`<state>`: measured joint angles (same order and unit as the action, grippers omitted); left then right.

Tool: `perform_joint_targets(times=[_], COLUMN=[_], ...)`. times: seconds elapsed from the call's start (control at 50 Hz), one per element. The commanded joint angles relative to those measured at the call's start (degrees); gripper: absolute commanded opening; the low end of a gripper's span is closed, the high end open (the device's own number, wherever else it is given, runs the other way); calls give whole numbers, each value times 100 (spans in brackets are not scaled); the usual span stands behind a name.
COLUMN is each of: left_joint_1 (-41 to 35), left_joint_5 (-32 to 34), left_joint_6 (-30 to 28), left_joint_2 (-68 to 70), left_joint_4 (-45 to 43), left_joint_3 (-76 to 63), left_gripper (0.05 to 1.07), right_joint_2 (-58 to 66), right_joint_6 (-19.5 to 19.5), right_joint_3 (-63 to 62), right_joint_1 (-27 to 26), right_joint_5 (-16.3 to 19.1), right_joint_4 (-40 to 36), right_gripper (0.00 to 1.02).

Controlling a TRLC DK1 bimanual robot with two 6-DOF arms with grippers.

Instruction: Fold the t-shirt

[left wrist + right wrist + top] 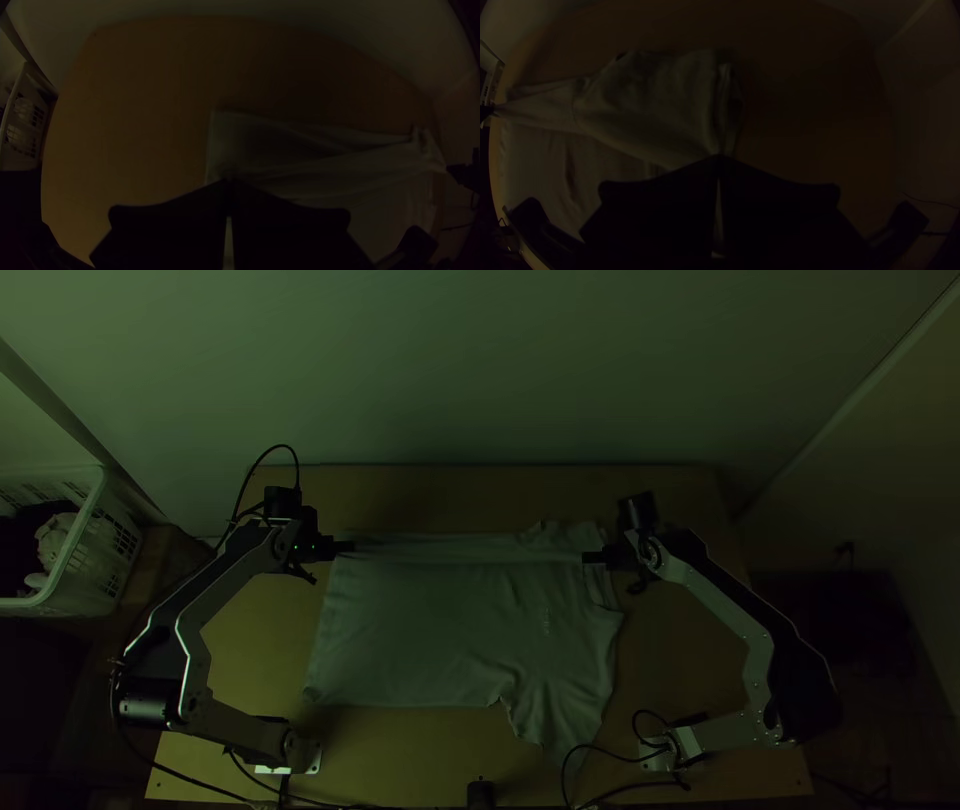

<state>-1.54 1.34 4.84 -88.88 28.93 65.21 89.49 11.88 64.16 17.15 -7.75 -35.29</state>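
1. no text, label, brand, number or sign can be read.
2. on the t-shirt [430,630], in the top view, there is a small, faint, pale marking [547,621], upright as a narrow strip in the picture; it is too small and dim to make out as letters, numbers or a design.

Left gripper [347,547]: fingers [170,225] together, pinching t-shirt [320,175] near one corner. Dim view. Cloth drawn in long taut creases toward right gripper [588,558], farther off, at shirt's bunched far end. Shirt lies on wooden table [140,125], partly folded over along that side. White slotted basket [25,130] beyond table edge, pale wall [390,40] behind.
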Motion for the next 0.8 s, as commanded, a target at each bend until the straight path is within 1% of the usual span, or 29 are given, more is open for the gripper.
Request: perform_joint_targets(times=[0.0, 0.14, 0.32, 0.34, 0.36, 0.4, 0.42, 0.48, 0.52, 0.56, 0.64, 0.68, 0.74, 0.78], left_joint_1=[31, 66, 84, 84, 101, 110, 119, 128, 119, 119, 119, 119, 137, 172], left_joint_5=[41, 41, 41, 41, 41, 41, 41, 41, 33, 41, 41, 41, 261, 384], left_joint_6=[-141, -212, -273, -273, -273, -229, -212, -203, -203, -203, -194, -194, -194, -185], left_joint_2=[169, 161, 46, 29, 11, 11, 11, 11, 20, 55, 169, 205, 187, 196], left_joint_4=[-124, -335, -590, -608, -608, -608, -608, -608, -581, -546, -502, -432, -168, -71], left_joint_3=[-342, -615, -826, -826, -826, -843, -843, -843, -817, -791, -764, -729, -562, -483], left_gripper=[8, 8, 9, 11, 16, 28, 34, 54, 63, 70, 91, 102, 103, 103], right_joint_2=[-125, -37, 183, 191, 191, 174, 147, 33, -81, -169, -362, -477, -679, -802], right_joint_6=[-142, -186, -221, -221, -221, -230, -230, -221, -221, -204, -204, -204, -204, -212], right_joint_3=[-325, -668, -800, -800, -809, -835, -853, -897, -932, -923, -905, -905, -905, -905], right_joint_1=[17, 17, 17, 17, 17, 17, 26, 26, 26, 8, -36, -62, -71, -71], right_joint_5=[-69, -60, -69, -69, -69, -69, -69, -69, -69, -69, -69, -69, -69, -60], right_joint_4=[110, 391, 453, 470, 470, 470, 470, 479, 479, 479, 453, 444, 426, 391], right_gripper=[2, 2, 2, 2, 2, 3, 5, 20, 28, 38, 51, 56, 66, 70])
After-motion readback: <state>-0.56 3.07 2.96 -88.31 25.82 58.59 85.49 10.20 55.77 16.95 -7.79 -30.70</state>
